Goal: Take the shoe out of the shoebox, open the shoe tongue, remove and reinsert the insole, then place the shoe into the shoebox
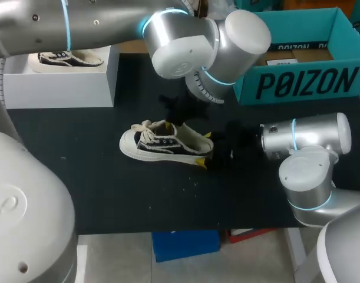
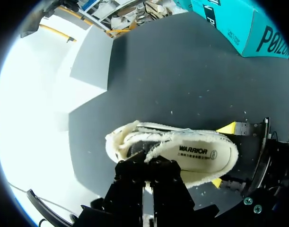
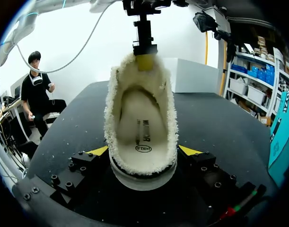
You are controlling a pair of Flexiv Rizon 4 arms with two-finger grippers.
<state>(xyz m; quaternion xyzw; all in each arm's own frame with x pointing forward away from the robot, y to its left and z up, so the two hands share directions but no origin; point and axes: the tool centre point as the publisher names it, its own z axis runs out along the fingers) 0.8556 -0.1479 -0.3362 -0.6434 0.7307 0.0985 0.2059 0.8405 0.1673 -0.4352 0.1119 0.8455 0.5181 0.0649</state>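
The shoe [image 1: 165,144] is already out of the shoebox [image 1: 297,88], which stands at the far right. The shoe sits upright on its sole mid-table, toe to the left and heel to the right. My right gripper [image 3: 144,150] comes in from the right and is clamped on the heel, one yellow tip against each side, so the shoe is braced. My left gripper [image 2: 146,161] hangs over the shoe's mouth from above, its fingers drawn close together and, as far as I can judge, pinched on the top edge of the tongue [image 3: 143,75].

I take this to be the tongue-opening step. The insole [image 3: 142,123] lies flat inside, not yet lifted.

The next move calls for my left arm to draw the tongue up and toward the toe, widening the mouth without dragging the shoe along. My right grip must hold the heel firm against that pull. Only once the mouth is wide enough can I go in for the insole.
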